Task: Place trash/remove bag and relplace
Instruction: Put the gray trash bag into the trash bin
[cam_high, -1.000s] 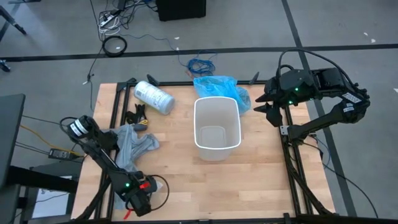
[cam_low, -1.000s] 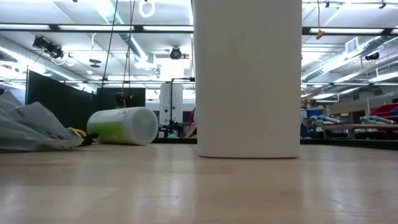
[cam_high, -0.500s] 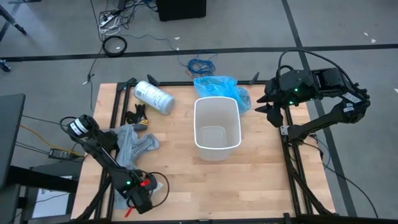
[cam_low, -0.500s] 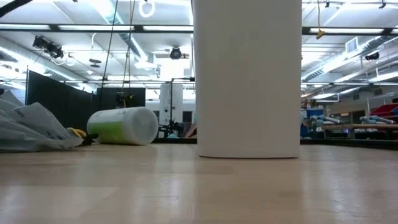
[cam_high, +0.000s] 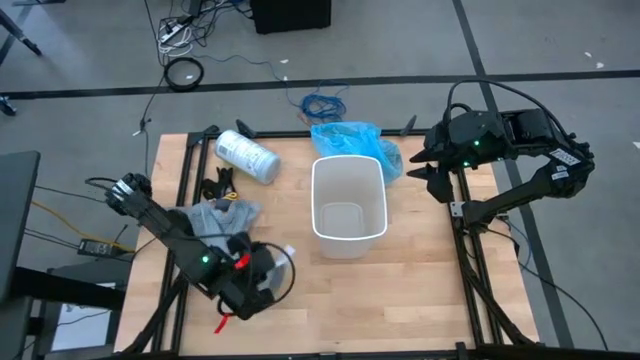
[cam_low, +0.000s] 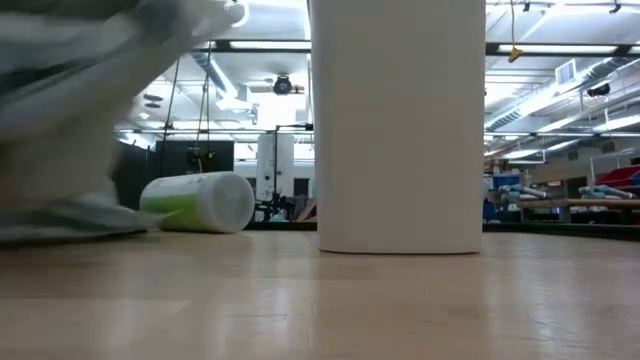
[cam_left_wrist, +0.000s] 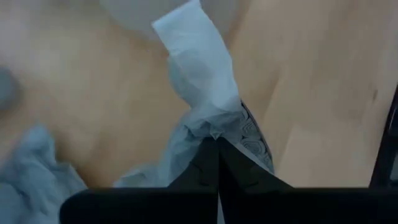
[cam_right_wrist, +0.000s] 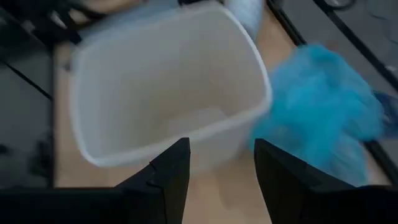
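The white bin (cam_high: 349, 205) stands upright at the table's middle, with no liner in it. The crumpled blue bag (cam_high: 352, 140) lies on the table at the bin's far side. A grey liner (cam_high: 215, 216) lies bunched at the left, and my left gripper (cam_high: 262, 278) is shut on it near the front left. Above the table's right edge my right gripper (cam_right_wrist: 221, 167) hangs open, with the bin (cam_right_wrist: 168, 81) and the blue bag (cam_right_wrist: 323, 118) ahead of it. No trash is in view. My left gripper pinches a bunched fold of the grey liner (cam_left_wrist: 208, 127) between its two shut fingers; several crumpled layers. A pale end (cam_left_wrist: 193, 43) sticks out past the fingertips. The rest trails back slack to the heap on the table (cam_high: 215, 216).
A white printed roll (cam_high: 247, 156) lies on its side at the far left, with a black-and-yellow tool (cam_high: 222, 187) beside it. Bare wood lies at the bin's near and right sides. A blue cable (cam_high: 322, 102) lies on the floor beyond the far edge.
My left gripper has gone from the near left corner toward the table's right and far side, and the arm has swung with it. Part of the grey liner has come along and risen off the table; the remainder has bunched up where it lay.
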